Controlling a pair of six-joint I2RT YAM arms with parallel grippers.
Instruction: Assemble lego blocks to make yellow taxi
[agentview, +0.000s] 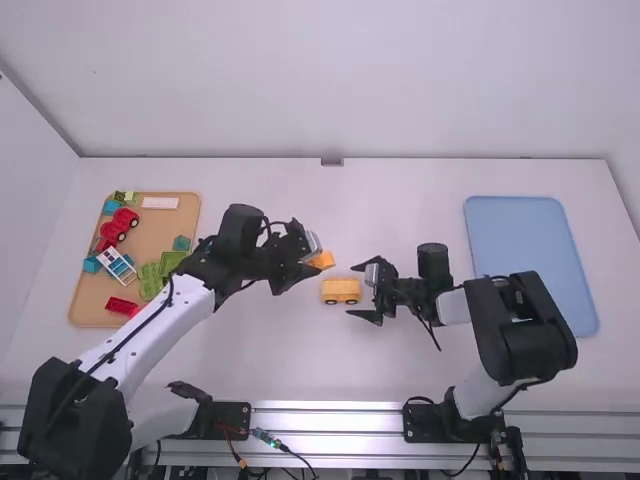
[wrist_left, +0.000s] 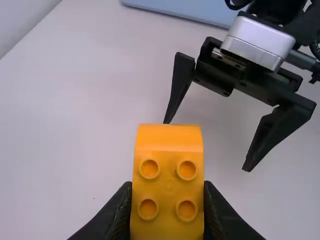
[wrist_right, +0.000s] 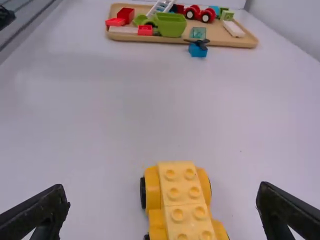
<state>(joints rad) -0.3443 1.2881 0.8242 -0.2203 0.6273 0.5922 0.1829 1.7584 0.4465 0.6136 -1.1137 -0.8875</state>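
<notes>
Near centre in the high view: taxi (agentview: 341, 291) upright on wheels, between the spread fingers of the right gripper (agentview: 350, 290). Just beside, left gripper (agentview: 312, 265) with the block (agentview: 324, 260). In the tan tray (agentview: 152, 238): red car (agentview: 117, 226), ladder (agentview: 116, 266), green pieces (agentview: 151, 280), white piece (agentview: 160, 202). Over at far right, blue tray (agentview: 520, 262).

Left wrist view: left gripper closed on the block's sides, with four studs facing the camera (roof part, probably). Beyond it, right gripper, wide apart.

Right wrist view: right gripper wide open, no hold on anything. Pale pieces (wrist_right: 181, 197) seated along the top of the taxi. Judged near done: wheeled body built, block left to fit. Beside the tan tray, propeller piece (wrist_right: 198, 51).
</notes>
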